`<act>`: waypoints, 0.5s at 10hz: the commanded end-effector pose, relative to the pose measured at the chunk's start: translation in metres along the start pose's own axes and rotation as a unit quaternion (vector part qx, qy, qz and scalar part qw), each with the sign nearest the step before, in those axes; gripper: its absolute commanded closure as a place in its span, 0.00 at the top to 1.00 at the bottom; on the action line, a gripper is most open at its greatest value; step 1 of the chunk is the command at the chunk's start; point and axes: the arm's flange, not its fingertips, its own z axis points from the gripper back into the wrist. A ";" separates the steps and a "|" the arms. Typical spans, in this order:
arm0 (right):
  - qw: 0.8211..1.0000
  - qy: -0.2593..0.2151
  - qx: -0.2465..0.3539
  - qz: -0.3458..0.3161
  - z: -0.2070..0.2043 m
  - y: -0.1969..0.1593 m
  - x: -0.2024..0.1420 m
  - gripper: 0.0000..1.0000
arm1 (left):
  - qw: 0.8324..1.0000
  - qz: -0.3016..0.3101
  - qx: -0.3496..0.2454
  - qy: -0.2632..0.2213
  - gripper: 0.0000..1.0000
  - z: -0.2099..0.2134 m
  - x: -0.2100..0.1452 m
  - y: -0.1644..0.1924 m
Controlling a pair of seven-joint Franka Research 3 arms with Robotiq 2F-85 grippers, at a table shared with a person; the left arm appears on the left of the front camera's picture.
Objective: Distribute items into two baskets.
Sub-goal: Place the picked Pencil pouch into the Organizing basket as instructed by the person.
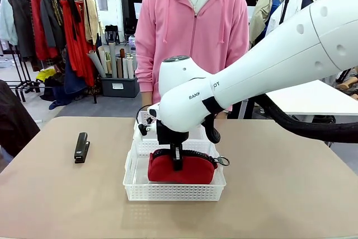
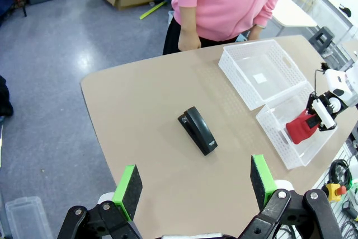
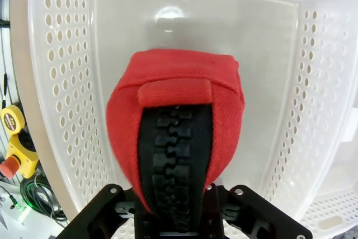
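The red pouch [image 1: 182, 169] with its black zipper lies in the near white basket [image 1: 173, 191], resting on the floor of it. My right gripper [image 1: 177, 163] reaches down into that basket and is opening on the pouch [image 3: 176, 99] along its zipper edge; the pouch hides the fingertips. A second white basket [image 1: 144, 120] stands just behind, empty [image 2: 263, 74]. The black stapler [image 1: 81, 147] lies flat on the table to the left. My left gripper [image 2: 196, 180] hovers high at the table's near side, short of the stapler [image 2: 198, 130], open, green pads wide apart.
A person in a pink hoodie [image 1: 193, 26] stands at the far edge, hands down. The tan table [image 1: 291, 194] has free room on both sides of the baskets. A yellow emergency-stop box [image 3: 11, 138] sits off the table's edge.
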 end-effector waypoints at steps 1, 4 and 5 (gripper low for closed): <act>1.000 -0.021 -0.001 -0.020 0.005 0.005 -0.006 0.64 | 1.000 -0.007 -0.007 -0.012 1.00 -0.001 0.000 0.002; 0.998 -0.042 -0.038 -0.038 0.036 0.011 -0.018 1.00 | 1.000 -0.007 -0.007 -0.012 1.00 -0.001 0.000 0.002; 0.997 -0.048 -0.047 -0.038 0.046 0.014 -0.021 1.00 | 1.000 -0.007 -0.007 -0.012 1.00 -0.001 0.000 0.002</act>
